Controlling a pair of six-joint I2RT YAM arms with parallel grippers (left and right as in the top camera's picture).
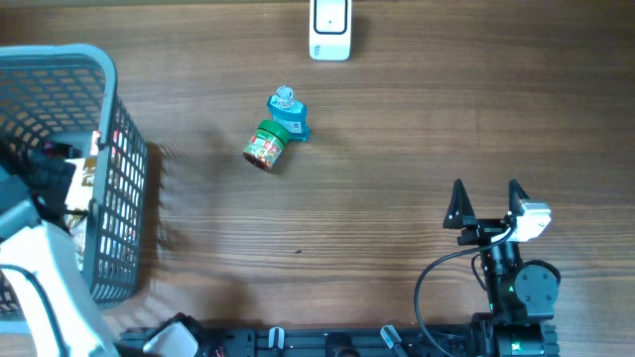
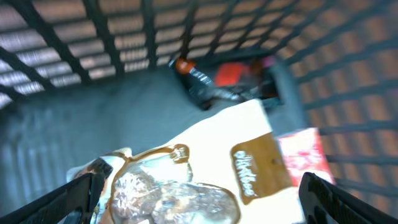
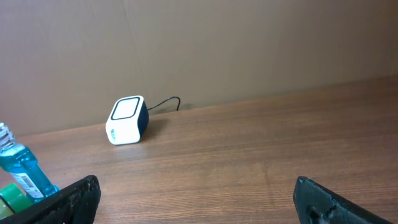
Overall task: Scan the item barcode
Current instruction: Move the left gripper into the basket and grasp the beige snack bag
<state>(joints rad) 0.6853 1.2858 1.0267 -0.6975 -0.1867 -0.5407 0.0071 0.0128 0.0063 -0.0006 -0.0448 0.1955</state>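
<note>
1. Left arm reaches down into the basket [image 1: 124, 169] at the table's [image 1: 397, 149] left edge. Left gripper [image 2: 202, 202] hangs released, jaws wide, grasping nothing, above a white-and-brown pouch [image 2: 205, 168].
2. Right arm sits folded at the near edge toward the right corner. Right gripper [image 1: 486, 193] is level and points at the far edge, also released and empty.
3. Scanner [image 1: 329, 30] stands at the far edge near its middle, well apart from both grippers.
4. Blue bottle [image 1: 288, 114] and green can [image 1: 265, 147] lie touching, left of the table's middle.
5. Left wrist view is blurred, so the pouch print is unreadable. A red packet [image 2: 305, 155] and a dark item with an orange cap [image 2: 199, 81] lie beside the pouch, neither identifiable. Overhead, the basket wall and arm hide most of the contents.
</note>
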